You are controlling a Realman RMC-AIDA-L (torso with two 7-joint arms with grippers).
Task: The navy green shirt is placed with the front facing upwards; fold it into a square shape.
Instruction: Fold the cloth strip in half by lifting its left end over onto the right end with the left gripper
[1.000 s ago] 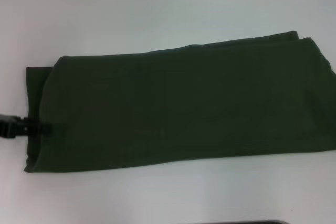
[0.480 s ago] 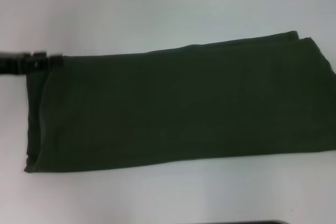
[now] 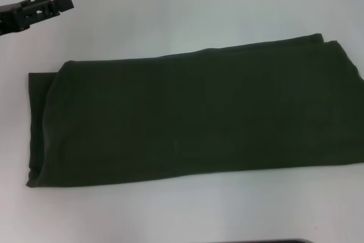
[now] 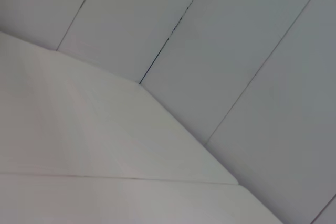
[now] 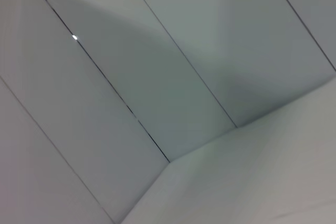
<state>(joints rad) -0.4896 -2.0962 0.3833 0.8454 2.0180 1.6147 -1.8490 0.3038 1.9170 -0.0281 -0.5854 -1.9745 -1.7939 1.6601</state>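
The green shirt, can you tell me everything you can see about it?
The navy green shirt is dark olive, soft-looking cloth, folded into a long band lying flat on the white table. Layered edges show at both ends; no letters or collar are visible. Nothing touches it: the left gripper is off its far left corner.

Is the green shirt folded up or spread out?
Folded: the navy green shirt lies as a long band, layered edges at both ends, no sleeves showing.

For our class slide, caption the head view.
Dark olive-green shirt folded into a long band on white table; left end effector at far-left corner.
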